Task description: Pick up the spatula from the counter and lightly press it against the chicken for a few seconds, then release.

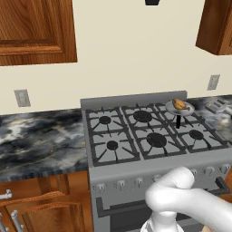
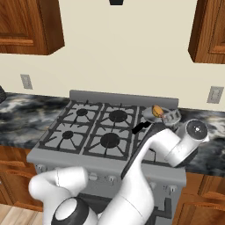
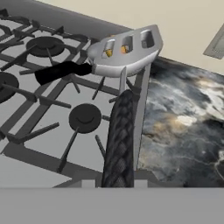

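Observation:
My gripper point(image 3: 113, 183) is shut on the dark textured handle point(image 3: 119, 140) of the spatula. Its slotted metal head point(image 3: 127, 63) is raised right in front of the small pan at the stove's back right. Orange bits of the chicken point(image 3: 108, 52) show through the slots; I cannot tell whether the head touches it. In the right base view the spatula head point(image 2: 171, 116) hangs just right of the chicken point(image 2: 157, 110), with the gripper point(image 2: 179, 126) behind it. The left base view shows the chicken point(image 1: 180, 105) in the grey pan point(image 1: 171, 108).
The pan's black handle point(image 3: 61, 72) points out over the grates of the stove point(image 1: 136, 131). Dark marble counter point(image 3: 188, 122) lies right of the stove, and more counter point(image 1: 41, 140) to its left. Wooden cabinets hang above both sides.

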